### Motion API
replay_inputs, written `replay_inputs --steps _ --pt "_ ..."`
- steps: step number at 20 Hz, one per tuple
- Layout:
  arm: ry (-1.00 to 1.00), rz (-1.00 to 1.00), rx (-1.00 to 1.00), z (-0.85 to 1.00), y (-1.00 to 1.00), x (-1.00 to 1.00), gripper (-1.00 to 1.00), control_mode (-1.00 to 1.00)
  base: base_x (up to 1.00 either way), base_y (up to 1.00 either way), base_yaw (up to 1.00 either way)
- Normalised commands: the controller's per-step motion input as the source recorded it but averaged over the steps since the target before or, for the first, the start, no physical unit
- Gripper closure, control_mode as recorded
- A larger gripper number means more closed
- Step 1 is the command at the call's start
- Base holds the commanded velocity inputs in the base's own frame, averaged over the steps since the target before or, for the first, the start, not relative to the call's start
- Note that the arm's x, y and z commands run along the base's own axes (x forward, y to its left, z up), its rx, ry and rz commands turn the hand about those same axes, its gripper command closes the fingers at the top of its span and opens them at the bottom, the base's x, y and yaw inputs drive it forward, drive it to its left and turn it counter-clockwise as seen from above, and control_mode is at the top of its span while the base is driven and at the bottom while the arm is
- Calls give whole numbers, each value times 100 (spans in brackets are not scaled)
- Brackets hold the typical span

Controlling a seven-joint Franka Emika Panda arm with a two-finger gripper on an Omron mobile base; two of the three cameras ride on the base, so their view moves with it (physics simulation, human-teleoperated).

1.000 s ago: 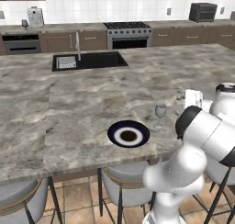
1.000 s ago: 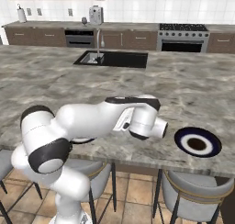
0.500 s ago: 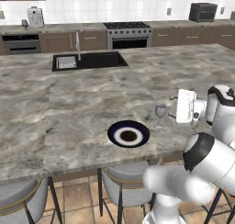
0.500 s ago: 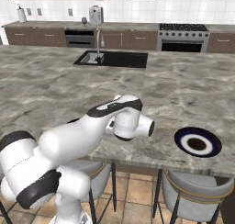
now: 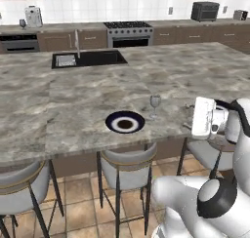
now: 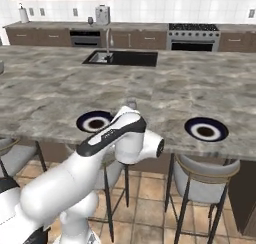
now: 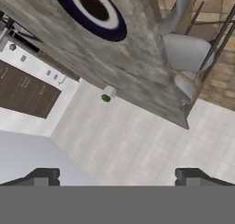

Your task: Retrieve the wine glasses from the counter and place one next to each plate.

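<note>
A slim pale wine glass (image 5: 155, 105) stands upright on the island just right of a dark plate (image 5: 125, 122). In the right base view the same glass (image 6: 131, 104) peeks out behind my arm, between the left plate (image 6: 95, 121) and the right plate (image 6: 206, 129). A darker stemmed glass (image 5: 22, 23) stands far off on the back counter (image 5: 58, 28), also seen as a small glass (image 6: 90, 21) beside the coffee machine. My gripper (image 7: 117, 177) is open and empty, looking past a plate (image 7: 94, 9) at the island's edge. The hand (image 5: 203, 117) hovers right of the near glass, clear of it.
The marble island (image 5: 73, 100) holds a sink (image 5: 88, 59) with a tap. Stools (image 5: 128, 164) line its near edge. A coffee machine (image 5: 33, 16), stove (image 5: 128, 31) and microwave (image 5: 205, 10) stand along the back counter. A small potted plant (image 7: 106, 98) shows in the hand view.
Both base views have shifted, so the base has moved; a second plate has come into the right view. My arm has swung and the hand has turned. The glass by the plate stays put.
</note>
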Motion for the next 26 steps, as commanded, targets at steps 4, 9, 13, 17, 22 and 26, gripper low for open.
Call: replay_inputs --steps 4,9,13,17,22,26 --pt "0 0 0 0 0 0 -100 100 -100 -38 -6" --pt "0 0 0 0 0 0 -100 100 -100 -50 -4" --pt "0 0 0 0 0 0 -100 100 -100 6 -1" --pt "0 0 0 0 0 0 -100 100 -100 100 5" --pt "0 0 0 0 0 0 -100 100 -50 100 -4" --pt "0 0 0 0 0 0 -100 100 -3 100 -5"
